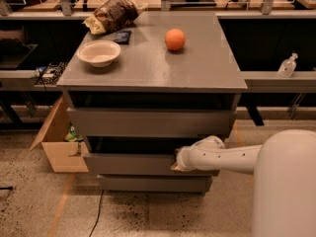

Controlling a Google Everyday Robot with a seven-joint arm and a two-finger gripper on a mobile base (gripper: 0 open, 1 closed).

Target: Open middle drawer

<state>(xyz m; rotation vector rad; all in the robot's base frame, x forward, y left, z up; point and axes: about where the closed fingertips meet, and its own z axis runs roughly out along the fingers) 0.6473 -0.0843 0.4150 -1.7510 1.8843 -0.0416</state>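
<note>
The grey cabinet (153, 73) has three flat grey fronts stacked one above another. The middle drawer (128, 164) is the medium front, with a dark gap above it. My gripper (176, 163) is at the top edge of that front, towards its right side, reaching in from the right on my white arm (222, 158). The gripper's tip is partly hidden in the dark gap. The widest front (148, 122) is above and the narrowest front (153, 183) is below.
On the cabinet top lie a white bowl (98, 52), an orange (175, 39), a crumpled bag (111, 15) and a small dark packet (122, 36). An open cardboard box (59, 147) stands on the floor at the left. A clear bottle (287, 65) stands on a ledge at the right.
</note>
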